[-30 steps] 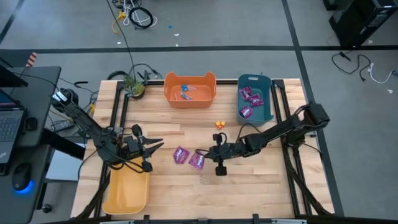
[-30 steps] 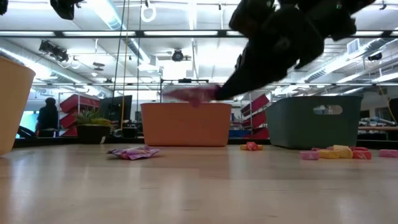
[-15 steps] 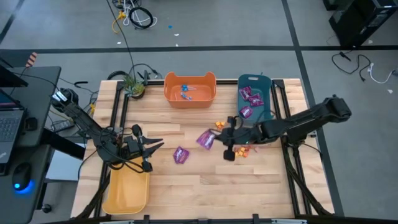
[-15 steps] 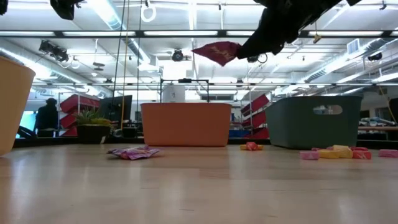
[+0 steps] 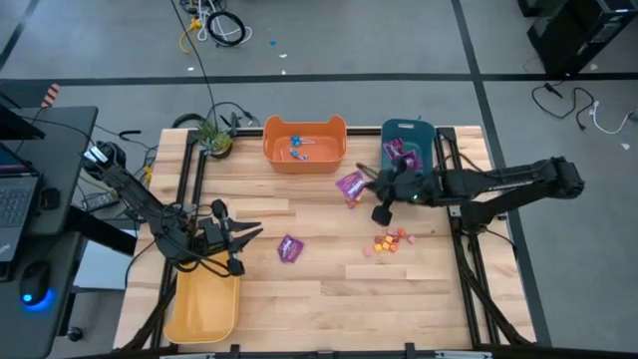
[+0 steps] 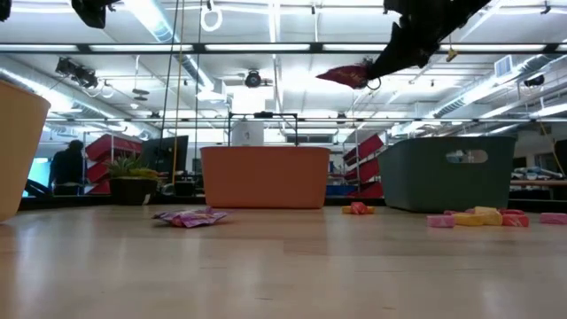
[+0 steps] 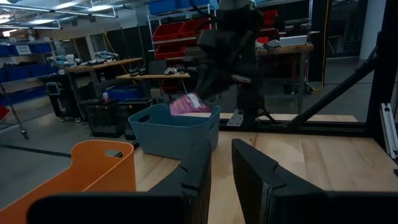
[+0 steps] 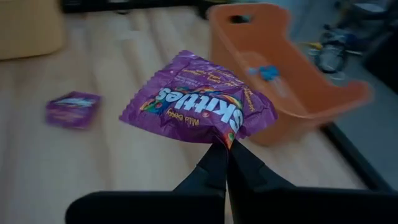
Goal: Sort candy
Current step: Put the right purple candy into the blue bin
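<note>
Right gripper (image 5: 365,182) jaws clamped on purple packet (image 5: 350,185), carried nearer teal bin (image 5: 431,184) than before, left gripper (image 5: 251,234) jaws partly parted, nothing held

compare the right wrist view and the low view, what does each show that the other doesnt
Only the right wrist view shows the blue-wrapped pieces inside the orange bin and the print on the purple Skittles packet pinched in the right gripper, jaws shut on its corner. Only the low view shows the teal bin and the small orange and pink candies beside it. Both share the held packet, the orange bin and the second purple packet lying on the table.
</note>
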